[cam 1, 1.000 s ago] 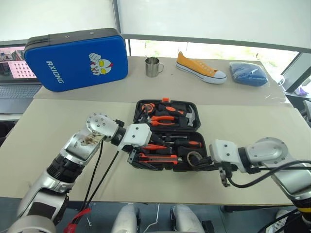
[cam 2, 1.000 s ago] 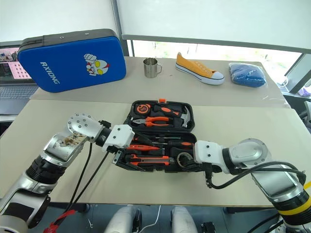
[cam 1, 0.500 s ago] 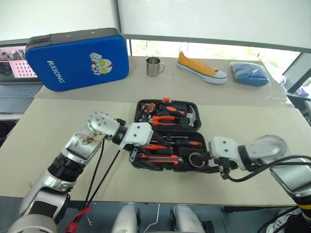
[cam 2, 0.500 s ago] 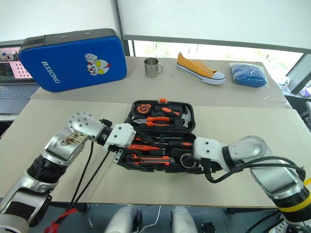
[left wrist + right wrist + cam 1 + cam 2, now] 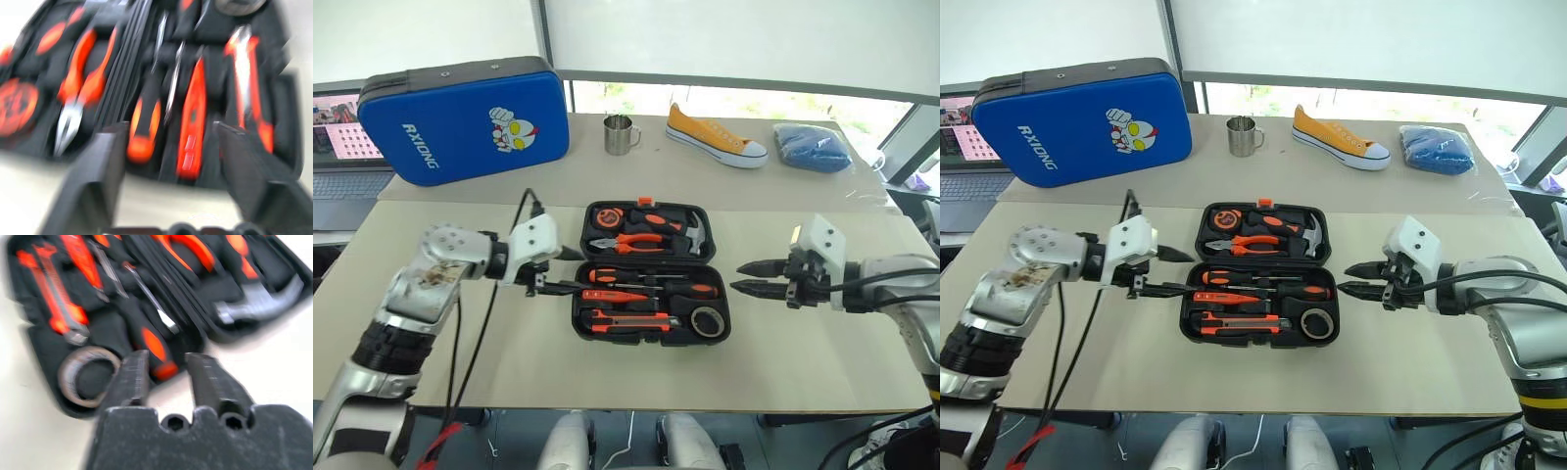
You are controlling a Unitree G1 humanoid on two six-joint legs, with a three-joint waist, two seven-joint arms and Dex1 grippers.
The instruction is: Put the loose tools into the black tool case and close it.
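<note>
The black tool case (image 5: 723, 305) lies open in the middle of the table, both halves flat. Its near half holds two orange-and-black screwdrivers (image 5: 651, 277), a slim orange tool (image 5: 619, 295), the utility knife (image 5: 626, 321) and the dark tape roll (image 5: 707, 321). Pliers (image 5: 642, 238) and a hammer (image 5: 698, 232) fill the far half. My left gripper (image 5: 576, 271) hovers at the case's left edge, open and empty, pointing at it. Just off the case's right side is my right gripper (image 5: 736, 277), its fingers a little apart and empty.
On the far table stand a blue cartoon-printed case (image 5: 465, 117), a metal mug (image 5: 619, 135), a yellow shoe (image 5: 717, 136) and a blue cloth (image 5: 813, 147). A laptop (image 5: 347, 162) sits at the far left. Bare tabletop (image 5: 509, 362) lies around the black case.
Both grippers have drawn away from the case's near corners: the left one out to the left, the right one out to the right and up. The case and tools lie as before.
</note>
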